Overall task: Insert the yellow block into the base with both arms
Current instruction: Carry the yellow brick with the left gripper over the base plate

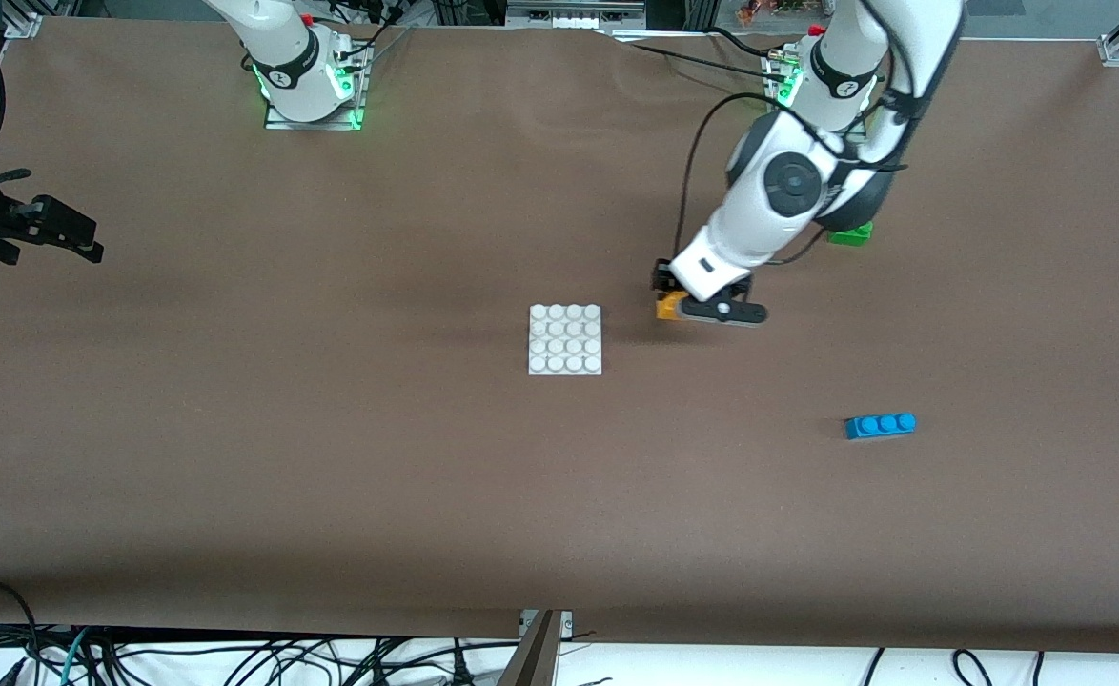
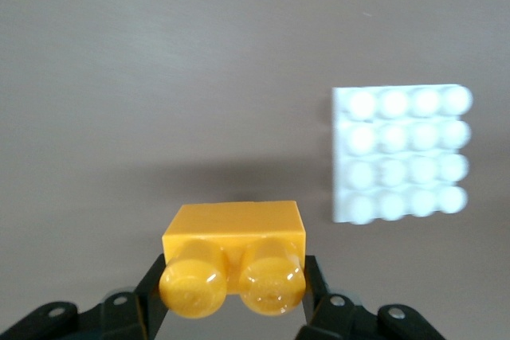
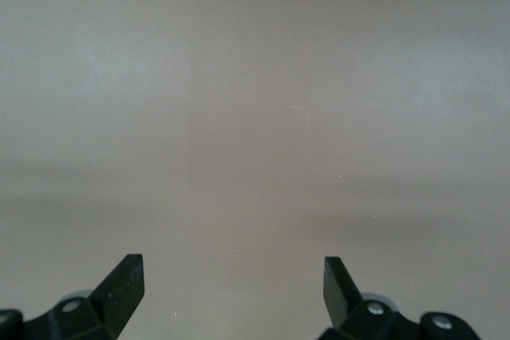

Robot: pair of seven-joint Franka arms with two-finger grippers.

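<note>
— Near the middle of the table, what does the left gripper [image 1: 676, 303] have?

— It grasps the yellow block [image 2: 233, 248], one finger on each side, the two round studs facing the wrist camera. The block hangs above the brown table [image 1: 331, 457], just beside the base [image 1: 565, 339] on the side toward the left arm's end, not yet over it.

— So how far along is the task?

— By the look of it, the pick-up is done and the insertion is not. The block is clear of the base, whose studs are all bare. What is left, as a judgement: carry the block over the studs, line it up and press it down.

— And the right gripper [image 3: 233, 284]?

— It waits over bare table near the edge at the right arm's end, fingers spread apart with nothing between them. It has no hold on the base.

— What are the pieces like?

— The block is glossy yellow-orange plastic, a short brick with smooth domed studs. The base is a flat white square plate with a four-by-four grid of round studs. The table cover is matte brown. A blue three-stud brick [image 1: 880, 425] lies toward the left arm's end, nearer the front camera, and a green brick [image 1: 851, 233] shows partly under the left arm.
</note>
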